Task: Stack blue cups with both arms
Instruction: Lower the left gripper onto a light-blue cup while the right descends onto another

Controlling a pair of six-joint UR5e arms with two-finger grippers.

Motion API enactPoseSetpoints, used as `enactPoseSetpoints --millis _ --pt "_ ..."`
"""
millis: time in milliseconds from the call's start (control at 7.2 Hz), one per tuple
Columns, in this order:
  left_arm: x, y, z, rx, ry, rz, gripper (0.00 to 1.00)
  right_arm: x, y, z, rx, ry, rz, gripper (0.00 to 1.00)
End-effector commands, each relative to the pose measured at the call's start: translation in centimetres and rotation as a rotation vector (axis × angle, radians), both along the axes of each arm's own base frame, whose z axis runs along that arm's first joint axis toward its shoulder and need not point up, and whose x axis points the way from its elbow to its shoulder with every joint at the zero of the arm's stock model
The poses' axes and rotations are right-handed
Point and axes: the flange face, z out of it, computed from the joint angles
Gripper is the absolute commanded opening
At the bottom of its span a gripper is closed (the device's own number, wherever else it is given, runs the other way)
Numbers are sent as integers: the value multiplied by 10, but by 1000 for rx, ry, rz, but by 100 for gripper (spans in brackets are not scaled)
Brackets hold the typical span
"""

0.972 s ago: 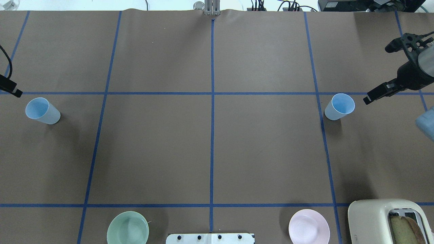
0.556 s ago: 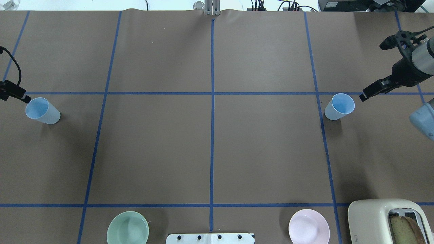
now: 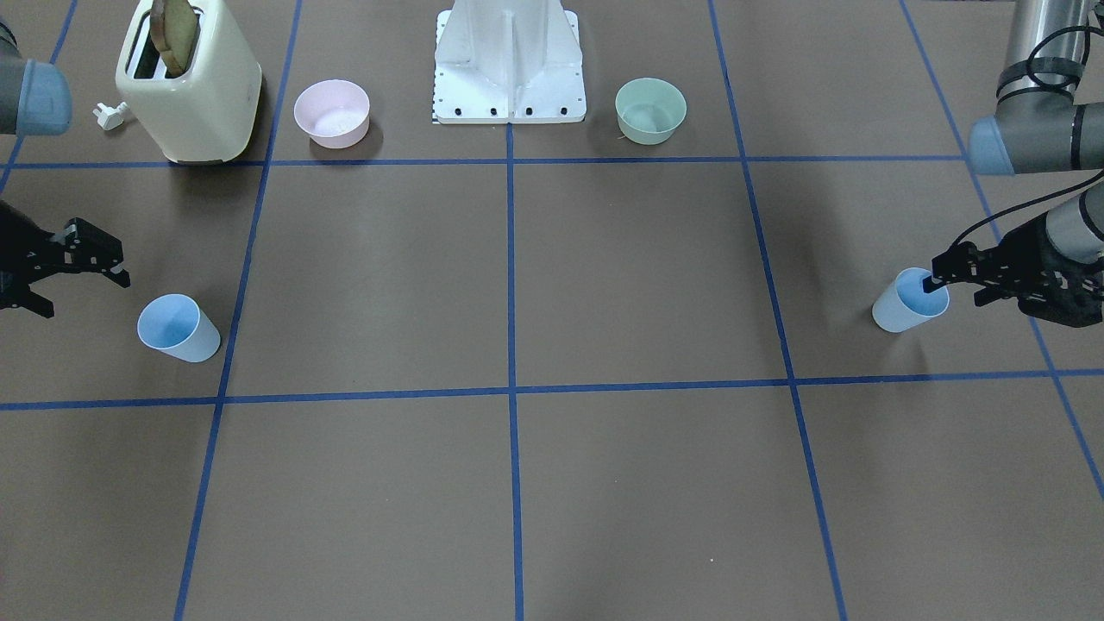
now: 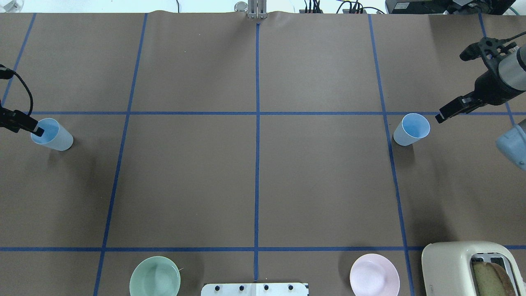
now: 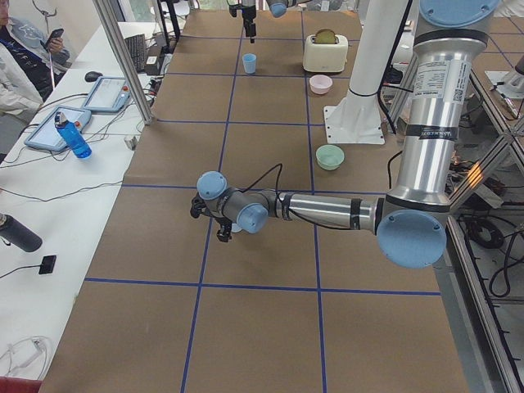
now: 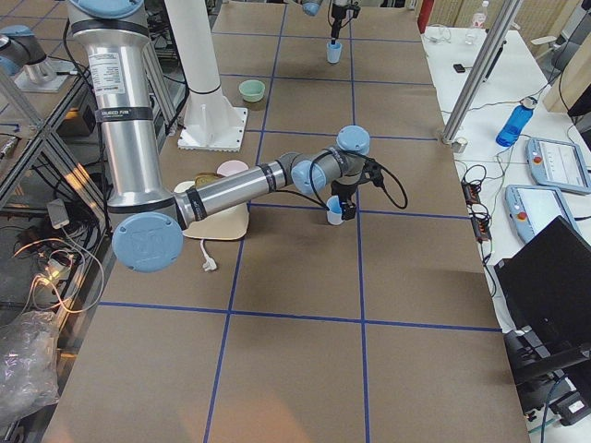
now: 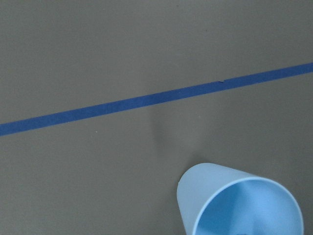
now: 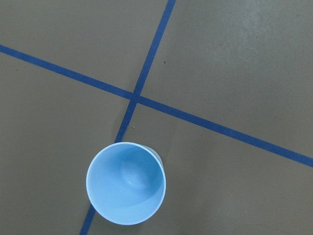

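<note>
Far out on either side of the base post [image 3: 509,60] stand the left cup [image 3: 895,312] and right cup [image 3: 178,328], light, thin and likely slippery, best pinched gently at the rim: the left claw [image 3: 956,289] straddles its rim, spread, while the right claw [image 3: 82,285] hangs spread nearby.

From where I stand, the grey-and-silver jointed left arm [image 5: 327,209], capped in light blue at each joint, runs out long and nearly level from its upright column. Its wrist is bent so the black two-finger left hand [image 3: 953,289] points straight down, fingers spread apart. The matching right arm [image 6: 231,189] stretches out the same way on the other side. Its black right hand [image 3: 82,289] also points down, with the fingers wide apart.
</note>
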Motion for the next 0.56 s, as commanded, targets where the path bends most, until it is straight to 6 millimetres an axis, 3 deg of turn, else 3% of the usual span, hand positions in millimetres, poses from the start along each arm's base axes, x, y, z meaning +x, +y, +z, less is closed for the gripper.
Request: enactPoseSetpoints --millis 0,278,417 --pt "7 8 4 -1 4 18 47 -4 -4 2 -4 3 -4 99" --pt "10 7 -7 15 13 24 0 -6 -5 4 -8 4 -5 99" --pt "10 6 -13 24 17 22 0 -6 -5 5 -8 5 -6 99"
